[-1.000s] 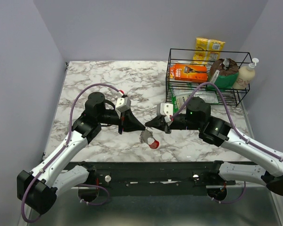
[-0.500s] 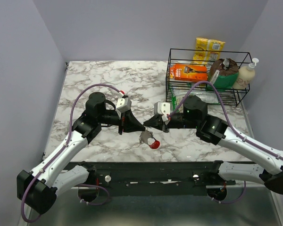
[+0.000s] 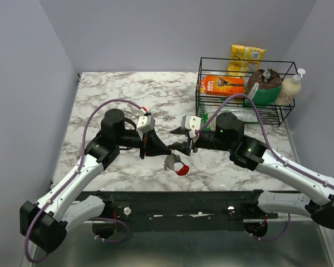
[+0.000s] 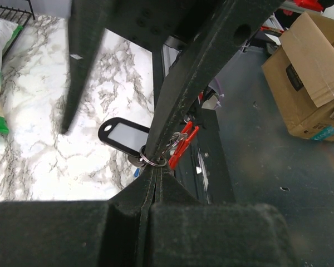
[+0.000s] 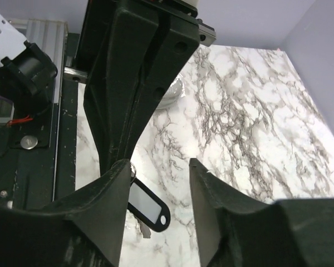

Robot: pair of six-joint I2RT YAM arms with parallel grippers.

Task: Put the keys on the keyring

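Note:
My left gripper [image 3: 165,152] is shut on a thin silver split ring [image 4: 154,161], and a small bunch hangs from it well above the marble. In that bunch are the red keyring [image 3: 182,170] [image 4: 185,147], a black tag with a white label [image 4: 122,135] [image 5: 147,207] and the small silvery keys [image 3: 170,162] [image 5: 146,232]. A blue bit [image 4: 135,172] peeks out under the ring. My right gripper [image 3: 181,140] [image 5: 158,167] stands open, tip to tip with the left one, one finger beside the ring and nothing between its fingers.
A black wire basket [image 3: 245,92] with packets stands at the back right, a soap bottle [image 3: 292,86] beside it and a yellow pack [image 3: 246,55] behind. The table's front edge and black rail [image 3: 200,203] lie well below the bunch. A cardboard box [image 4: 312,72] sits on the floor.
My right gripper has gone from shut to open and shifted slightly left and back. The bunch still hangs from the left gripper, which has not moved.

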